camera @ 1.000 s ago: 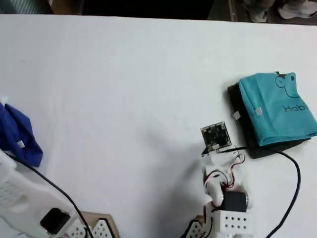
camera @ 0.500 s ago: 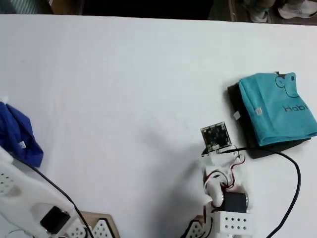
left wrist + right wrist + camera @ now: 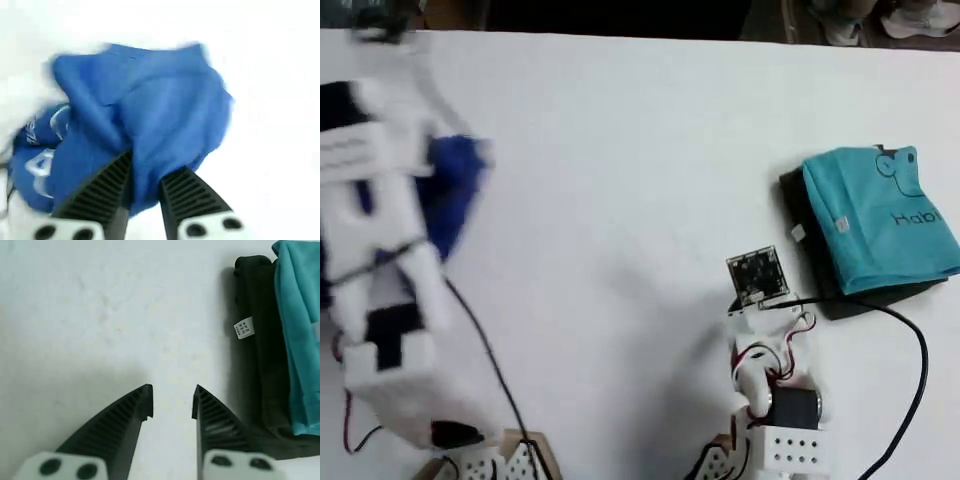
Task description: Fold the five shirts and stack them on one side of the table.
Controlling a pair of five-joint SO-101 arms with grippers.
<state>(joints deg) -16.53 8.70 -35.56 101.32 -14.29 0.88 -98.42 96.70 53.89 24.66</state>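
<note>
Pinching a bunched blue shirt between nearly closed fingers, the left gripper had cloth from the garment's near edge clamped in its ribbed jaws, a hold that looked meant to carry the crumpled piece rather than crease it. In the overhead view the left arm stood over the table's left side with the blue shirt showing beside it, well apart from the finished shirts; whether the cloth hung free of the table or dragged on it could not be told. On the right side, a teal shirt lay folded on top of a folded black shirt, their edges roughly squared, apparently the start of the stack the task calls for. The right gripper hovered empty over bare tabletop just beside those two, its fingers parted by a moderate gap, seemingly parked out of the way yet near enough to help spread or fold the next garment. By that count two shirts appeared done, the blue one was in hand, and it needed laying flat before any fold.
</note>
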